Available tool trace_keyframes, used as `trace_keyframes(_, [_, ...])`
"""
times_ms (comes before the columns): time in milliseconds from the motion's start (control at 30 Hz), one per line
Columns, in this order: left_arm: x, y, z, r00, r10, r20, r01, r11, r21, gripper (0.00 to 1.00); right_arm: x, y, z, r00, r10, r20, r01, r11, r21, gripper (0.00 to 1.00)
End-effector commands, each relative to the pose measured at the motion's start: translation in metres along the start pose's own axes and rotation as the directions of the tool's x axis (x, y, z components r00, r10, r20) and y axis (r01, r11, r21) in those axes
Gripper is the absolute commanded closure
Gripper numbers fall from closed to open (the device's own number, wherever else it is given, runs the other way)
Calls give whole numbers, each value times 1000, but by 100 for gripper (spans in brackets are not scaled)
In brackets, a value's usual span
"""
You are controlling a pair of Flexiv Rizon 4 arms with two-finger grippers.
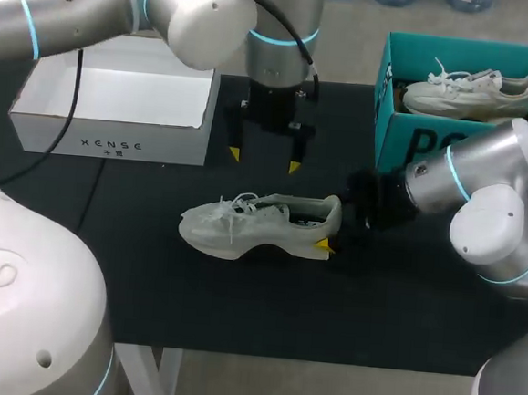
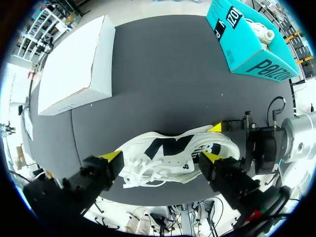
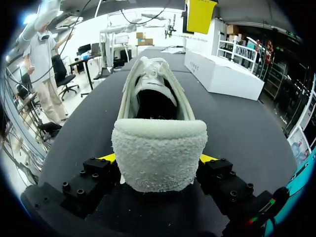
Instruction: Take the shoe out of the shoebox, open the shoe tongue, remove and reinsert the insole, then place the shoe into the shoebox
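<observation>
Table [image 1: 148, 280]: shoe [image 1: 253, 224]; white box [image 1: 113, 140]; teal box [image 1: 415, 141]

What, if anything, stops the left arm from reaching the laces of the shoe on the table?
Probably nothing, so yes: the left pincer hangs open above the shoe, the laces lie uncovered, and the right pincer holds only the heel.

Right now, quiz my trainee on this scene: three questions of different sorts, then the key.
1. True or false: the pale grey mesh sneaker lies inside the teal cardboard shoebox.
2. Fill in: the left tool, above the sneaker, is ___.
3. Which tool has the sneaker's heel between its fingers? A: left tool. B: right tool.
Key: 1 false; 2 open; 3 B.
</observation>
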State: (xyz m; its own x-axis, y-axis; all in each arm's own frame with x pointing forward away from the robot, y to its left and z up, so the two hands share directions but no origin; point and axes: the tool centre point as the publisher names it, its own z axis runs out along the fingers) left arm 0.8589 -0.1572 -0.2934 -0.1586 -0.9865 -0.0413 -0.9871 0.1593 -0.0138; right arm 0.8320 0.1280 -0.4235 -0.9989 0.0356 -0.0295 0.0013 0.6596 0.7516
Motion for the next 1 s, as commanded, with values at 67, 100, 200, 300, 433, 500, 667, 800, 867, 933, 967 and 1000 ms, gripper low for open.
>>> trace_keyframes(67, [7,8,27,999,19,-43,-19,1000,8,0,-2,-3,8,1000,0,4,0,1000,3,100])
trace_keyframes(100, [8,10,30,998,26,-49,-26,1000,8,0,-2,-3,8,1000,0,4,0,1000,3,100])
trace_keyframes(200, [18,11,37,997,56,-50,-56,998,1,0,-2,-3,8,1000,0,4,0,1000,3,100])
trace_keyframes(300, [28,12,42,995,90,-49,-91,996,-2,0,-2,-3,8,1000,0,4,0,1000,3,100])
trace_keyframes(433, [37,12,48,988,146,-54,-147,989,-13,0,-2,-3,8,1000,0,4,0,1000,3,100])
trace_keyframes(500, [38,13,51,985,164,-47,-165,986,-31,0,-2,-3,8,1000,0,4,0,1000,3,100])
trace_keyframes(667, [36,14,60,978,205,-42,-207,977,-54,0,-2,-3,8,1000,0,4,0,1000,3,100])
trace_keyframes(800, [32,15,72,978,208,-32,-210,974,-84,0,-2,-3,8,1000,0,4,0,1000,3,100])
trace_keyframes(867, [29,17,76,977,212,-29,-213,973,-87,0,-2,-3,8,1000,0,4,0,1000,3,100])
trace_keyframes(933, [25,19,78,979,206,-5,-205,972,-114,0,-2,-3,8,1000,0,4,0,1000,3,100])
trace_keyframes(967, [23,21,79,978,207,8,-204,971,-123,0,-2,-3,8,1000,0,4,0,1000,3,100])
trace_keyframes(1000, [21,23,79,979,205,4,-203,972,-121,0,-2,-3,8,1000,0,4,0,1000,3,100])
